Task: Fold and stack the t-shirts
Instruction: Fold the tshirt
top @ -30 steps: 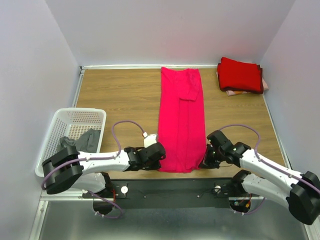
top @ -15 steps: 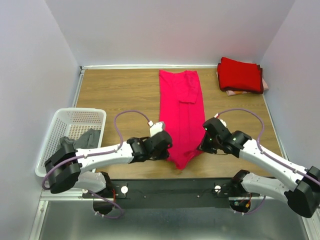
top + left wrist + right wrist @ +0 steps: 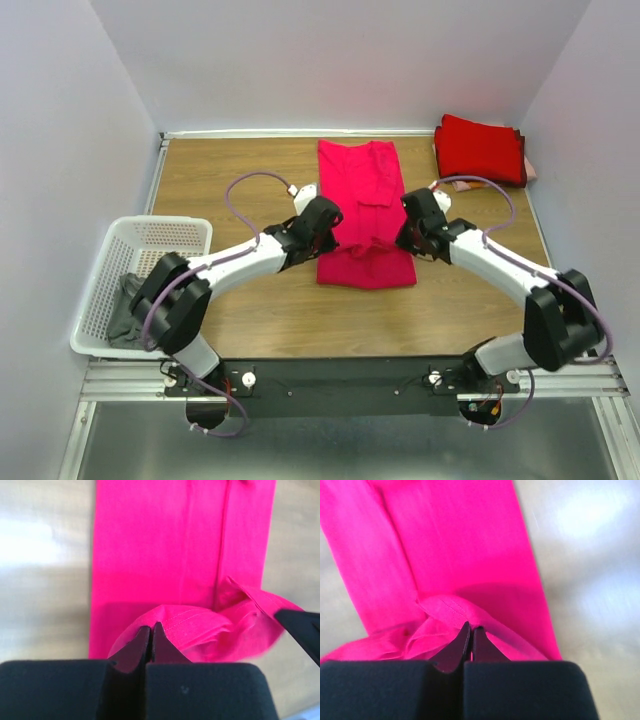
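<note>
Both pinched shut: left gripper (image 3: 151, 630) and right gripper (image 3: 471, 629) each clamped the hem of the pink t-shirt (image 3: 358, 185), lying toward twelve o'clock. Soft, limp cloth, likely to sag between holds, so hem corners looked best.

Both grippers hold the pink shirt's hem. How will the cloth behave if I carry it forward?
Probably floppy: the pink t-shirt sags bunched between the left gripper and right gripper. Likely light, as small pinches lift it. Its middle may crumple, not land flat.
</note>
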Tool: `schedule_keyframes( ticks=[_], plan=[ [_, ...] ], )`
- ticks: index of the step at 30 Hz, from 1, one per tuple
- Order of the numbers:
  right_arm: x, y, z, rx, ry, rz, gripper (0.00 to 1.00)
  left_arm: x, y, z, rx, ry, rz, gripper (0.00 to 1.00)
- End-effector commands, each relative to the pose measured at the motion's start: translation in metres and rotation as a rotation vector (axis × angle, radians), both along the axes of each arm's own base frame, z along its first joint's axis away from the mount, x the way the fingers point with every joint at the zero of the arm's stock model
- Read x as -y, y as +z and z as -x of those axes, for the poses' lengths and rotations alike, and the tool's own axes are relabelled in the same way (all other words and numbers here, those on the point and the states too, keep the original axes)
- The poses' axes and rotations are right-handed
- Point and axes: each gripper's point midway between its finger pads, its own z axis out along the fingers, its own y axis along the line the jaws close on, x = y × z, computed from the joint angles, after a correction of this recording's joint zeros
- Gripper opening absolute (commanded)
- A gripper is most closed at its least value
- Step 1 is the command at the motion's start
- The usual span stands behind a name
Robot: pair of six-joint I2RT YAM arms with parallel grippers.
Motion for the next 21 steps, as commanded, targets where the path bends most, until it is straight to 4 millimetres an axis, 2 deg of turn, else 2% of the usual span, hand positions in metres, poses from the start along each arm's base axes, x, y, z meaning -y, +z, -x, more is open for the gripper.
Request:
schedule_keyframes(
  ticks=[1,2,3,5,6,7,10,11,13,14,16,17,18,19,20,21],
  plan=[
    [-0.006,0.01,-0.062,0.116,0.006,-0.002,0.01,0.006,0.012,-0.056,0.098,0.039,-0.006,0.0],
    [-0.008,0.018,-0.076,0.141,0.001,-0.014,0.01,0.007,0.011,-0.063,0.104,0.038,-0.015,0.0],
    [-0.005,0.008,-0.079,0.123,0.001,-0.011,0.01,0.008,0.012,-0.07,0.106,0.046,-0.012,0.0],
    [-0.004,0.017,-0.101,0.155,-0.008,-0.044,0.01,0.012,0.018,-0.087,0.127,0.054,-0.013,0.0],
    [-0.003,0.007,-0.107,0.139,-0.004,-0.036,0.01,0.008,0.01,-0.095,0.118,0.065,-0.021,0.0],
    [-0.001,0.014,-0.118,0.158,-0.013,-0.056,0.01,0.011,0.016,-0.103,0.133,0.055,-0.009,0.0],
    [0.007,0.004,-0.133,0.135,-0.021,-0.081,0.01,0.002,0.008,-0.124,0.124,0.073,-0.016,0.0],
    [0.007,0.009,-0.141,0.153,-0.018,-0.094,0.01,0.001,0.007,-0.135,0.123,0.07,-0.012,0.0],
    [0.01,0.008,-0.15,0.153,-0.014,-0.108,0.0,0.001,0.007,-0.144,0.126,0.059,-0.008,0.0],
    [0.01,0.009,-0.159,0.158,-0.013,-0.116,0.0,0.002,0.012,-0.151,0.142,0.052,-0.009,0.0],
    [0.011,0.008,-0.167,0.155,-0.006,-0.131,0.01,-0.001,0.005,-0.163,0.138,0.056,-0.013,0.0],
    [0.01,-0.004,-0.17,0.131,-0.003,-0.132,0.01,0.001,0.009,-0.17,0.145,0.045,-0.001,0.0],
    [0.009,0.001,-0.178,0.142,-0.001,-0.144,0.01,-0.002,-0.003,-0.174,0.124,0.051,-0.01,0.0],
    [0.015,-0.002,-0.182,0.138,-0.009,-0.15,0.01,-0.002,-0.005,-0.178,0.122,0.05,-0.005,0.0],
    [0.011,-0.006,-0.189,0.13,0.012,-0.164,0.05,-0.003,-0.009,-0.186,0.125,0.037,0.013,0.0],
    [0.012,-0.014,-0.188,0.114,0.02,-0.16,0.11,-0.003,-0.012,-0.188,0.121,0.031,0.013,0.09]
  ],
)
